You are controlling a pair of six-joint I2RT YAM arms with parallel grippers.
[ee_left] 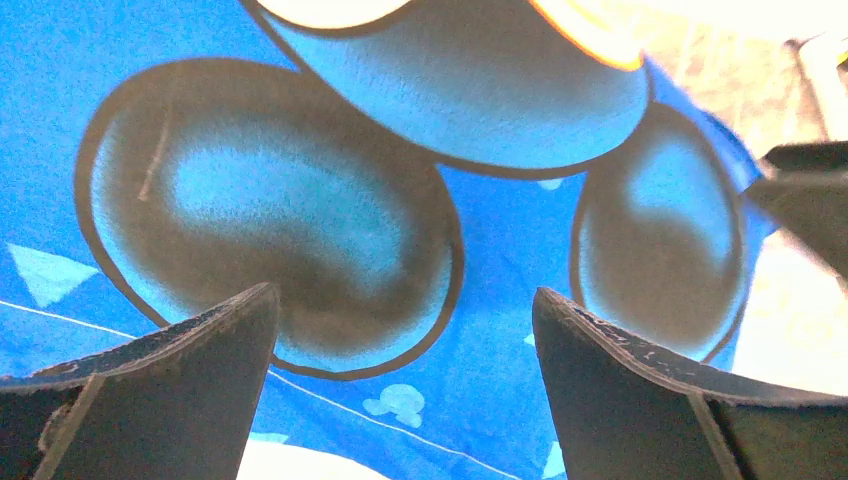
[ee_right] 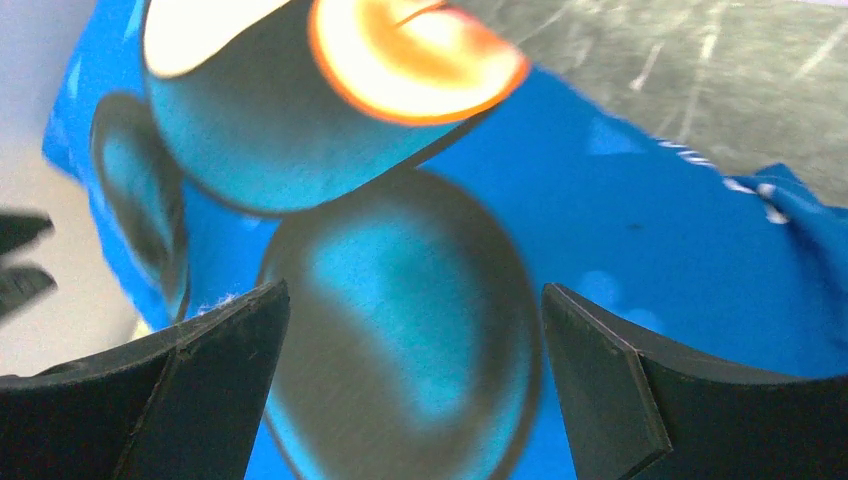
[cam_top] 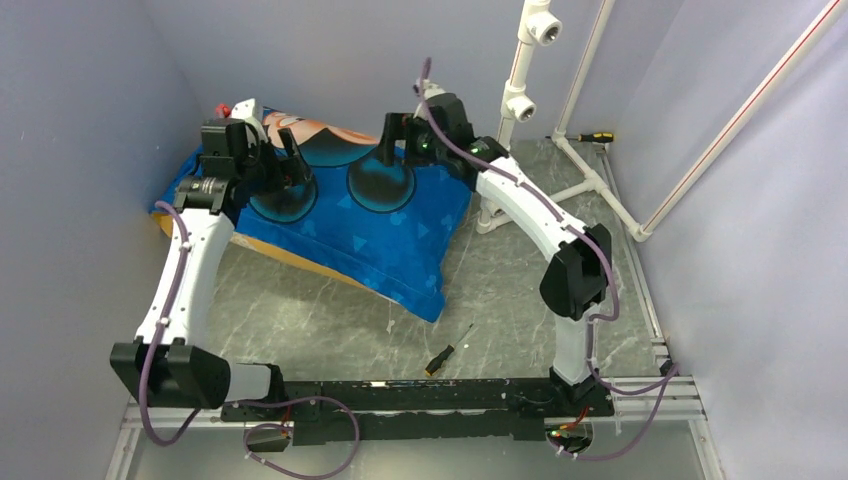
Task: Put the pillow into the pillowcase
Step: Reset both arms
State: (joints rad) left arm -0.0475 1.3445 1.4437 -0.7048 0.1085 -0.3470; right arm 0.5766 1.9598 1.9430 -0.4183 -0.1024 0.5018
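The blue pillowcase [cam_top: 385, 235] with the black-eared mouse print lies plump at the back left of the table, an orange-yellow edge [cam_top: 290, 258] showing underneath. A white part of my left arm with a small red spot sticks out at the far left corner. My left gripper [cam_top: 292, 165] hovers open over the left black ear [ee_left: 270, 220], nothing between its fingers [ee_left: 405, 330]. My right gripper [cam_top: 392, 145] is open just above the other ear [ee_right: 400, 300], its fingers apart and empty [ee_right: 415, 330]. Both grippers sit side by side.
A black-and-yellow screwdriver [cam_top: 447, 352] lies on the marble table [cam_top: 320, 320] near the front. A second screwdriver [cam_top: 590, 137] rests at the back right beside the white pipe frame [cam_top: 520, 90]. Walls close in on the left, back and right.
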